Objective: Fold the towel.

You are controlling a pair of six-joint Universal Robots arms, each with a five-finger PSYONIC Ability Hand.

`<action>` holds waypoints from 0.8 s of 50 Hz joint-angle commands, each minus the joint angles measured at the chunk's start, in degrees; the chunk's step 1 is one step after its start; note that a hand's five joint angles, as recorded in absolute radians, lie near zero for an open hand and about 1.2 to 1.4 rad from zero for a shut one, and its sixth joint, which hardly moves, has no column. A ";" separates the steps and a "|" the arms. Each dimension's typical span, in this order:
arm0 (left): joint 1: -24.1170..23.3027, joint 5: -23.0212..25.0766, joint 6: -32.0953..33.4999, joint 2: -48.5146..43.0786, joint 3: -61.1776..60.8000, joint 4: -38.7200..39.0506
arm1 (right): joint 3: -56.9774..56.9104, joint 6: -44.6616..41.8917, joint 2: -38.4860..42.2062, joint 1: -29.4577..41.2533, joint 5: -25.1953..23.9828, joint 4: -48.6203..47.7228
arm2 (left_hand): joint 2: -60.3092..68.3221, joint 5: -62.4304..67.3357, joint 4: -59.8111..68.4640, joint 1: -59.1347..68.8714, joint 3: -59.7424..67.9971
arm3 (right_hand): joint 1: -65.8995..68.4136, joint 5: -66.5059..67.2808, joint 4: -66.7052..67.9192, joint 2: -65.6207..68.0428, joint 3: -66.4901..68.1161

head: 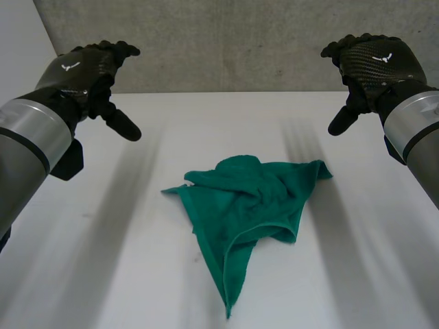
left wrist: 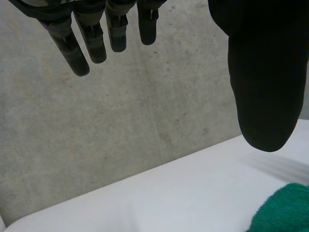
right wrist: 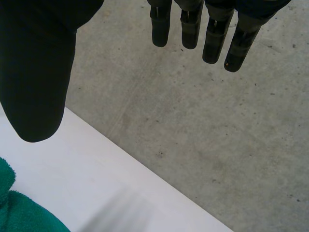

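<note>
Crumpled green terry towel (head: 250,205) lies untouched on white table (head: 357,274). The left hand (head: 89,75) and right hand (head: 363,75), each bearing a white emblem (head: 69,66), hover with fingers spread, empty. Concrete wall (head: 226,41) stands behind.

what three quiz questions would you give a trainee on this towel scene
1. True or false: the left hand is gripping the green towel.
2. The towel lies: A) neatly folded; B) crumpled on the white table; C) draped over an arm.
3. Fill in: the right hand hovers above the table with its fingers ____.
Key: 1 false; 2 B; 3 open.
</note>
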 commanded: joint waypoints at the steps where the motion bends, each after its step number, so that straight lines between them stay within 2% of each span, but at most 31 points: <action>1: -4.58 -0.24 -0.33 -1.38 -1.49 -0.48 | -0.47 -1.04 0.05 -0.41 -0.26 0.09 | 0.42 -0.60 0.22 2.05 -0.24 | -0.32 -2.97 -2.98 -2.63 -2.04; 6: -11.34 -1.21 -1.03 -3.66 -3.33 -0.57 | -0.65 -3.94 -0.22 -0.76 -0.17 0.18 | 0.59 -0.44 0.39 2.22 -0.07 | -0.32 -2.97 -2.98 -2.63 -2.04; 9: -17.05 -3.05 -1.99 -6.73 -4.21 -0.57 | -0.30 -7.19 -0.48 -0.76 0.09 0.44 | 0.93 -0.10 0.72 2.56 0.27 | -0.32 -2.97 -2.98 -2.63 -2.04; 10: -17.07 -3.06 -2.00 -6.74 -4.21 -0.57 | 0.05 -8.76 -0.48 -0.85 0.27 0.53 | 0.93 -0.10 0.72 2.56 0.27 | -0.32 -2.97 -2.98 -2.63 -2.04; 11: -20.72 -5.32 -4.09 -9.18 -4.30 -0.57 | 0.23 -9.39 -0.48 -0.94 0.53 0.71 | 1.76 0.74 1.56 3.39 1.10 | -0.32 -2.97 -2.98 -2.63 -2.04; 13: -21.63 -6.30 -5.06 -9.98 -4.22 -0.48 | 1.02 -10.44 -0.57 -0.94 0.71 0.79 | 2.10 1.08 1.90 3.73 1.44 | -0.32 -2.97 -2.98 -2.63 -2.04; 16: -24.18 -9.29 -9.99 -14.82 -4.21 -0.48 | 3.13 -11.33 -0.75 -1.12 0.62 0.62 | 3.28 2.26 3.08 4.92 2.62 | -0.32 -2.97 -2.98 -2.63 -2.04; 28: -26.38 -11.67 -19.57 -29.05 -0.71 -0.04 | 11.04 -11.59 -2.68 -4.81 -0.26 0.00 | 10.00 8.98 9.80 11.64 9.34 | -0.32 -2.97 -2.98 -2.63 -2.04; 32: -26.47 -13.77 -19.93 -33.45 2.64 0.22 | 14.20 -11.59 -3.65 -5.77 -0.26 -1.66 | 30.30 29.27 30.09 31.93 29.64 | -0.32 -2.97 -2.98 -2.63 -2.04; 33: -26.47 -14.30 -19.93 -33.98 3.25 0.40 | 14.82 -11.59 -3.73 -6.12 -0.35 -2.19 | 38.86 37.83 38.65 40.49 38.20 | -0.32 -2.97 -2.98 -2.63 -2.04; 34: -26.47 -15.52 -19.75 -34.94 4.30 1.18 | 15.43 -11.59 -3.82 -6.47 -0.35 -2.63 | 58.09 57.07 57.89 59.73 57.43 | -0.32 -2.97 -2.98 -2.63 -2.04; 35: -26.47 -16.15 -19.66 -35.21 4.75 1.71 | 15.87 -11.59 -3.82 -6.83 -0.35 -2.98 | 67.44 66.42 67.24 69.08 66.78 | -0.32 -2.97 -2.98 -2.63 -2.04; 40: -25.42 -17.38 -18.96 -34.17 5.63 3.83 | 17.63 -11.24 -3.73 -9.02 -0.43 -2.72 | 68.69 67.67 68.49 70.33 68.03 | -0.32 -2.97 -2.98 -2.63 -2.04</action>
